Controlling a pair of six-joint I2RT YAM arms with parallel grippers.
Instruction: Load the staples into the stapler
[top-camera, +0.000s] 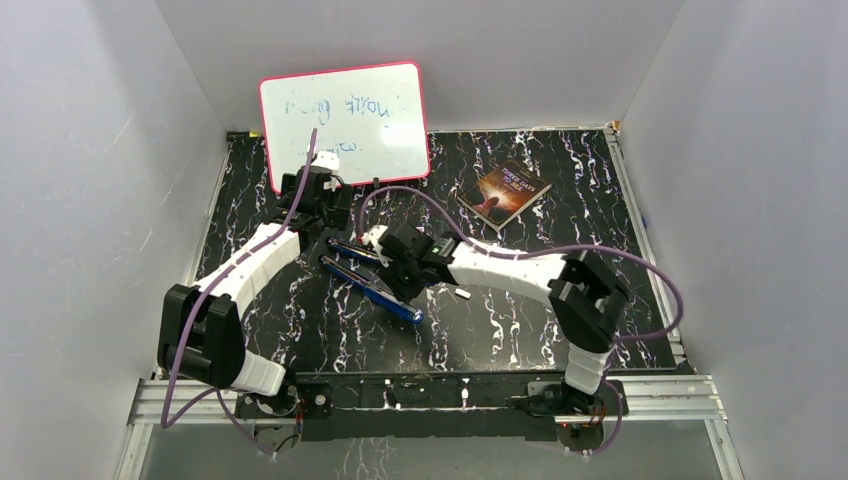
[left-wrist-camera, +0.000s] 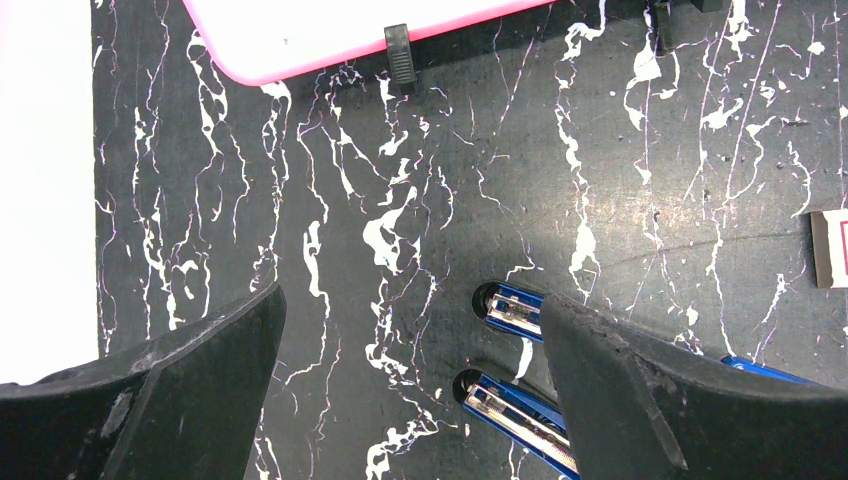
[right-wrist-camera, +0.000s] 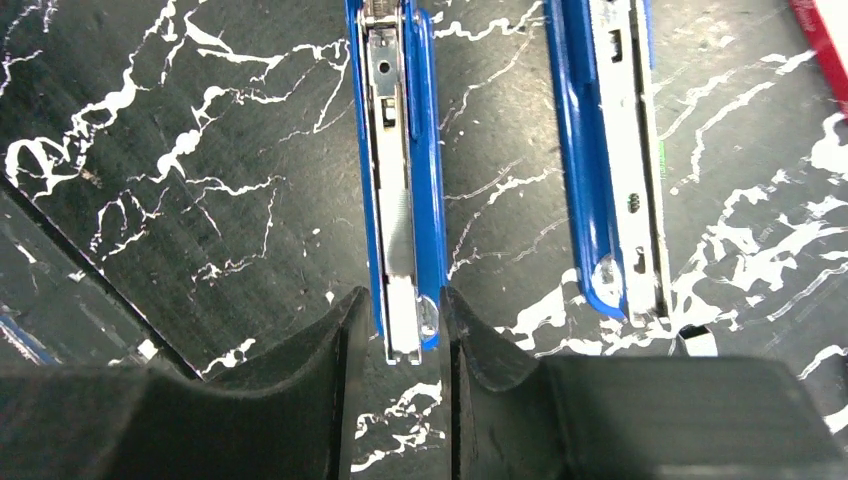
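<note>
Two blue staplers lie side by side on the black marbled table. In the right wrist view my right gripper (right-wrist-camera: 400, 300) straddles the near end of the left stapler (right-wrist-camera: 402, 150), its fingers (right-wrist-camera: 340, 340) against both sides. A ribbed silvery strip of staples (right-wrist-camera: 400, 225) lies in that stapler's channel. The other stapler (right-wrist-camera: 615, 150) lies to the right. My left gripper (left-wrist-camera: 412, 295) is open and empty above the staplers' rounded hinge ends (left-wrist-camera: 505, 310). In the top view it (top-camera: 328, 228) hangs just behind the staplers.
A pink-framed whiteboard (top-camera: 345, 125) leans at the back, close behind the left arm. A book (top-camera: 505, 193) lies at the back right. A small white box with a red label (left-wrist-camera: 830, 248) sits at the right edge of the left wrist view.
</note>
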